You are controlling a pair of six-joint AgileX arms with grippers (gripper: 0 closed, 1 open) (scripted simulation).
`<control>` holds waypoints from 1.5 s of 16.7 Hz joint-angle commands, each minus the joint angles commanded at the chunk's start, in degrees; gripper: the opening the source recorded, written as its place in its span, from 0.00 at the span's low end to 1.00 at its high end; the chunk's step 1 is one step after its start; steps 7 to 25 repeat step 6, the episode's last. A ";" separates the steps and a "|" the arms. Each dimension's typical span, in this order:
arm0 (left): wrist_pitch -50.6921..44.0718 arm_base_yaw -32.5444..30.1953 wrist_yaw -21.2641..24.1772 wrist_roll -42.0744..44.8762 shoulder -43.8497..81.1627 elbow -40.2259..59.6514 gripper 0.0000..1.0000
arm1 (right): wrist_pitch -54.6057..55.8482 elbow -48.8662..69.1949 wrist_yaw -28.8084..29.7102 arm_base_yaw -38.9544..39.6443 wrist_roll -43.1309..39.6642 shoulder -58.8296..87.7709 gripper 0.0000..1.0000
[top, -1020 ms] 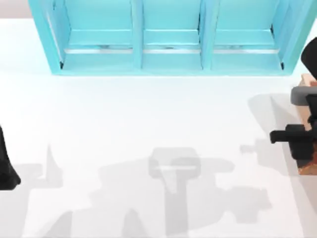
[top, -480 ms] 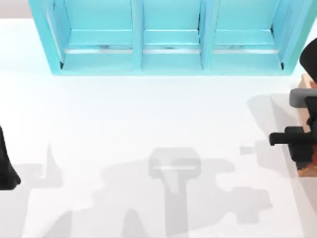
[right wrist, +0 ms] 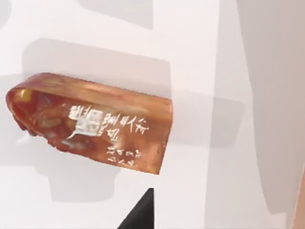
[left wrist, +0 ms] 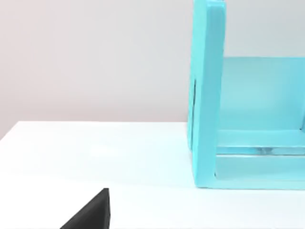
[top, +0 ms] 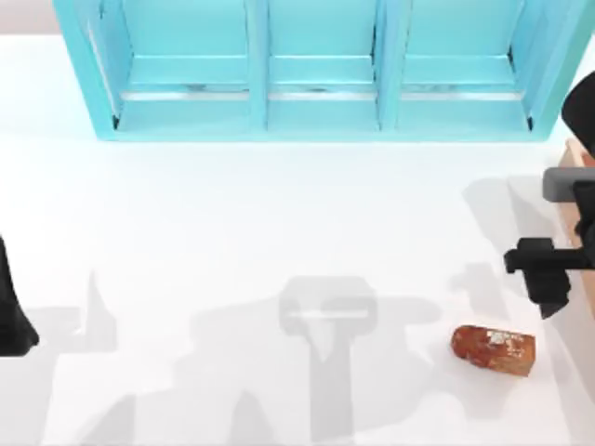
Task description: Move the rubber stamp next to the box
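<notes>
Top view, largest first: the white worktop [top: 232, 223], with the cyan shelf unit [top: 316, 70] along its 12 o'clock edge. A sliver of the tan box [top: 575, 153] shows at 3 o'clock, behind my right arm. My right hand [top: 547, 279] hangs just up from the rubber stamp [top: 494, 348], which lies flat and free toward 4 o'clock; whether that hand is released or clenched I cannot tell. My left arm [top: 11, 311] sits parked at 9 o'clock. The stamp [right wrist: 93, 124] looks hard, glossy, light, likely slippery; I'd pinch across its long flat sides, mid-length.
</notes>
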 joint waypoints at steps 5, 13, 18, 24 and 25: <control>0.00 0.00 0.00 0.00 0.00 0.00 1.00 | 0.00 0.00 0.00 0.00 0.00 0.00 1.00; 0.00 0.00 0.00 0.00 0.00 0.00 1.00 | 0.00 0.00 0.00 0.00 0.00 0.00 1.00; 0.00 0.00 0.00 0.00 0.00 0.00 1.00 | 0.00 0.00 0.00 0.00 0.00 0.00 1.00; 0.00 0.00 0.00 0.00 0.00 0.00 1.00 | 0.00 0.00 0.00 0.00 0.00 0.00 1.00; 0.00 0.00 0.00 0.00 0.00 0.00 1.00 | 0.00 0.00 0.00 0.00 0.00 0.00 1.00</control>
